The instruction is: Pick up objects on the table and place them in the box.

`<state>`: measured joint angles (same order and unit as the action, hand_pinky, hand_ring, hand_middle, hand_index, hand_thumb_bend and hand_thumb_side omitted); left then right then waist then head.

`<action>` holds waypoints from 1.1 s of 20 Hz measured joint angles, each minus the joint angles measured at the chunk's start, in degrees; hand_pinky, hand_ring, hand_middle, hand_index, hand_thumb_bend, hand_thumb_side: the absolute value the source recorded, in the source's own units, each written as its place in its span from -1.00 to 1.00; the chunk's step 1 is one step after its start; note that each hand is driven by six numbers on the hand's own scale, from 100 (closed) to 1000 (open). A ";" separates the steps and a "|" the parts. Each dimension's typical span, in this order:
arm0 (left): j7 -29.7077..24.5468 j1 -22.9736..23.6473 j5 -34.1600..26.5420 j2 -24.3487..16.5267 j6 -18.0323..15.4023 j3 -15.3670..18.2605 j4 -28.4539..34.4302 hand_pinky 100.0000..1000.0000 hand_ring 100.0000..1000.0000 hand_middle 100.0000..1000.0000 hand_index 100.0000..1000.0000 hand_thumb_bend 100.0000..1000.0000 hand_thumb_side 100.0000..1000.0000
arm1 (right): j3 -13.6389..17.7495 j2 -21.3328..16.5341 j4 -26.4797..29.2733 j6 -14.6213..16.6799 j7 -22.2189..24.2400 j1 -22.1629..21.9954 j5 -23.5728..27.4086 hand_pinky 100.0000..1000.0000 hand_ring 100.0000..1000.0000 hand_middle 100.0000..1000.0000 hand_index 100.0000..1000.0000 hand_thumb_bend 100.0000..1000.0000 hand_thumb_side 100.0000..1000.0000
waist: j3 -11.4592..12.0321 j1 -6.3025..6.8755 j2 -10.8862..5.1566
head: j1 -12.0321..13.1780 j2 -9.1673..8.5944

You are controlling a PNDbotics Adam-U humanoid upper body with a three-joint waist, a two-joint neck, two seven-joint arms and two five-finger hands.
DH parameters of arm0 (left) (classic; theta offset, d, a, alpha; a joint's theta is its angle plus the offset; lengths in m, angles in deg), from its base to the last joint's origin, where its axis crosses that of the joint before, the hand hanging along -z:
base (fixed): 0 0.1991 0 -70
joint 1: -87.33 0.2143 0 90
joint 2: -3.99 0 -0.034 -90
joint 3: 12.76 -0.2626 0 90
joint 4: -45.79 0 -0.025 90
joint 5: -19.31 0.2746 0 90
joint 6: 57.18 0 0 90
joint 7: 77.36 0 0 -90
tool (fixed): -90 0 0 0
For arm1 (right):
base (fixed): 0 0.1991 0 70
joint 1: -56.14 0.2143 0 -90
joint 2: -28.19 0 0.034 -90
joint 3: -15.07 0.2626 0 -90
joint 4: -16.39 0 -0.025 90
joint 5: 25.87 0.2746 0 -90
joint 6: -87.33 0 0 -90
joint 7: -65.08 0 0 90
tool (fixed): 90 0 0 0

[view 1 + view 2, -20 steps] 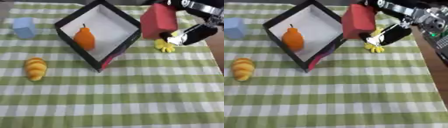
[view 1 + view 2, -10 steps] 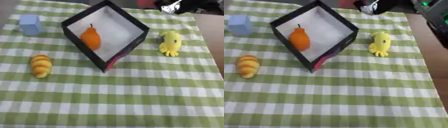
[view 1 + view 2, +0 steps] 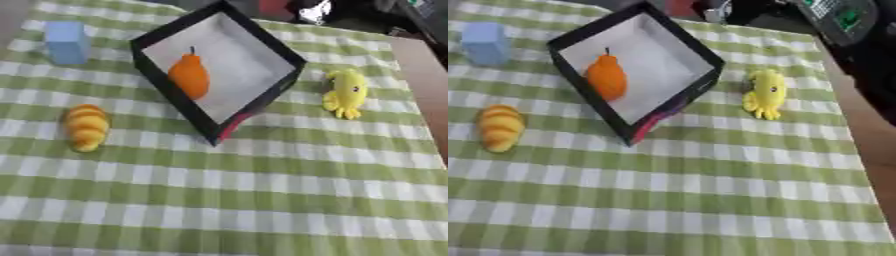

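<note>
A black box (image 3: 159, 75) with a white inside lies tilted on the checked cloth, and an orange pear (image 3: 190, 76) rests in it. Right of the box sits a yellow soft toy (image 3: 346, 92). A blue block (image 3: 67, 41) stands at the far left, and a golden croissant (image 3: 87, 126) lies nearer on the left. My right hand (image 3: 315, 10) shows only as dark and silver parts at the top edge, behind the box, with a red block (image 3: 274, 7) right against it. The left hand is out of sight.
The green checked cloth (image 3: 245, 200) covers the table, whose brown bare edge (image 3: 429, 90) runs down the right side. My dark right arm with a green light (image 3: 842, 20) reaches in at the far right.
My right hand with the red block has gone up and back from beside the yellow toy to the top edge. The camera has shifted; the things on the cloth stayed put.
</note>
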<state>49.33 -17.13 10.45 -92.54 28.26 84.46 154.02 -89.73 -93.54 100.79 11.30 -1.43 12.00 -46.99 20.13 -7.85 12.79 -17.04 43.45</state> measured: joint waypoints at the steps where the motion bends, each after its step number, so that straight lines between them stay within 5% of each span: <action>1: 0.33 -0.16 0.42 -0.11 -0.11 0.01 0.28 0.42 0.46 0.60 0.45 -0.25 -0.05 | -0.29 0.55 -0.49 0.69 0.14 0.35 -1.00 0.29 0.03 -0.26 0.03 -1.00 -0.63 | 0.18 -0.14 0.00 | -0.14 0.00; 13: 2.81 -1.38 3.44 -0.21 -0.64 0.08 1.70 0.50 0.47 0.59 0.44 -0.22 -0.10 | -2.39 8.18 -8.28 3.90 0.24 2.51 -10.11 0.27 0.01 -0.28 0.01 -1.00 -0.64 | 1.88 -0.45 0.00 | -2.84 0.32; 22: 3.02 -1.63 4.37 -0.21 -0.67 0.12 2.00 0.50 0.47 0.59 0.44 -0.22 -0.10 | -2.72 10.43 -11.35 4.49 0.08 2.51 -13.01 0.26 0.00 -0.29 0.01 -1.00 -0.65 | 1.89 -0.45 0.00 | -3.55 0.35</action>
<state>52.35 -18.76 14.82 -92.75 27.60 84.58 156.02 -92.45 -83.11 89.44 15.79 -1.35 14.50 -59.99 22.01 -8.30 12.78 -20.59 43.79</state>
